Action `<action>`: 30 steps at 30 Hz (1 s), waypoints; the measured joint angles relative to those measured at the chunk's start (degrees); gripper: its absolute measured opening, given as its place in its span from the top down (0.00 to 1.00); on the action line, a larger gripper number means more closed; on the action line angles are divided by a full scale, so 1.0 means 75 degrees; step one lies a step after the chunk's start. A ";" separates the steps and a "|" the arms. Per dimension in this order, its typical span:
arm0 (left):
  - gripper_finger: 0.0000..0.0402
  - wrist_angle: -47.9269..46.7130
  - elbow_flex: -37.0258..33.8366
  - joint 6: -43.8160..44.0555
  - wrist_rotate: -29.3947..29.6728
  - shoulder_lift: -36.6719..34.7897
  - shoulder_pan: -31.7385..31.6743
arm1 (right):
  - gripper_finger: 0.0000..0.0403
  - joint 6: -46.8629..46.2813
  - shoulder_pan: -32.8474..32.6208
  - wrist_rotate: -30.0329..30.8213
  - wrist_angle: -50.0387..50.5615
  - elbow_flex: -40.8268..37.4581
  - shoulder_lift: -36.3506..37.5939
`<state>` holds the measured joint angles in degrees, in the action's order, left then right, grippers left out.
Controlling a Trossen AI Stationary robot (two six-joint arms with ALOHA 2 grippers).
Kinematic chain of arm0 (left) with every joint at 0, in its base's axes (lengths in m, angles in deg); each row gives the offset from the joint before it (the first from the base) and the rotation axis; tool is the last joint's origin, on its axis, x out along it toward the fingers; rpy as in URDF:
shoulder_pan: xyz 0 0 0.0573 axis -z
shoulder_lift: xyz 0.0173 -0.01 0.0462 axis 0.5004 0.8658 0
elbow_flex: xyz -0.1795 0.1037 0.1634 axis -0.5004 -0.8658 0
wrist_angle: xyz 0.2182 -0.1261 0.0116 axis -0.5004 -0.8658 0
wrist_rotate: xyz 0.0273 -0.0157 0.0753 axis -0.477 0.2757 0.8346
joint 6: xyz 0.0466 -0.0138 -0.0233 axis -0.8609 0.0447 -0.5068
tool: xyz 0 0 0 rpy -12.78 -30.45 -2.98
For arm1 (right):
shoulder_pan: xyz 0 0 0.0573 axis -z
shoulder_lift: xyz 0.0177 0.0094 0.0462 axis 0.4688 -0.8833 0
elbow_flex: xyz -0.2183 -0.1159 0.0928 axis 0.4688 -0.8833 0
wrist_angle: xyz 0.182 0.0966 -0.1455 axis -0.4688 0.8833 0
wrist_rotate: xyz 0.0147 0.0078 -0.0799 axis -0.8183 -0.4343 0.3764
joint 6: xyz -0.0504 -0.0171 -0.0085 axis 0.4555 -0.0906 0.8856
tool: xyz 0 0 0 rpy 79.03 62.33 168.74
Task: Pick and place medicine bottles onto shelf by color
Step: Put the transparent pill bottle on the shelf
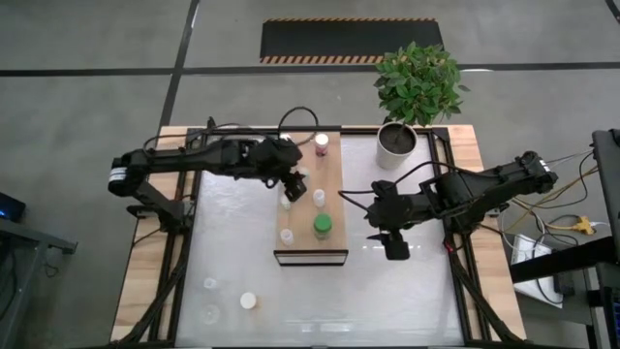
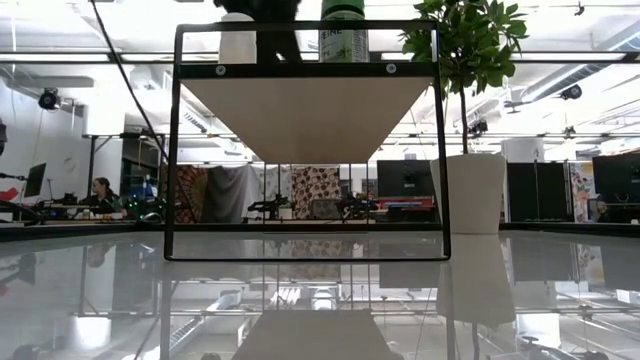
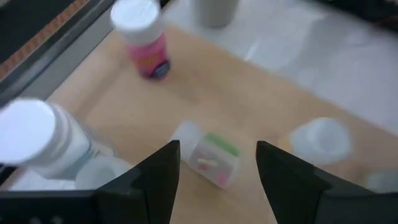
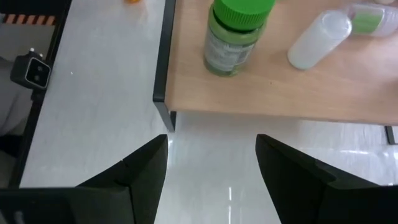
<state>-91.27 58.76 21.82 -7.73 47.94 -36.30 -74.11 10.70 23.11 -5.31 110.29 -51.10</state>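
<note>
Shelf [image 1: 326, 208]: light-wood plank on a dark frame, mid-table.
On it: green-capped bottle [image 1: 322, 227] near the front edge; white-capped bottle [image 1: 319, 198] behind it; pink-labelled bottle [image 1: 322, 145] at the far end; small bottle with green label [image 3: 208, 158], lying flat.
Left gripper [image 1: 294, 181]: over the shelf's left side, fingers spread, holding nothing.
Right gripper [image 1: 373, 215]: just right of the shelf, fingers spread, empty.
Off shelf: white cap [image 1: 248, 301] on the white table [image 1: 387, 301]; potted plant [image 1: 415, 97] at the far right corner.
</note>
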 joint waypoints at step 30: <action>0.52 -0.0324 0.0000 0.2075 0.0820 0.1009 0.0104 | 0.42 0.0344 0.0000 -0.0002 0.0832 -0.0006 0.0012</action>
<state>-93.69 58.76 37.38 -1.58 55.51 -35.52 -71.54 10.70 23.10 0.93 110.24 -51.01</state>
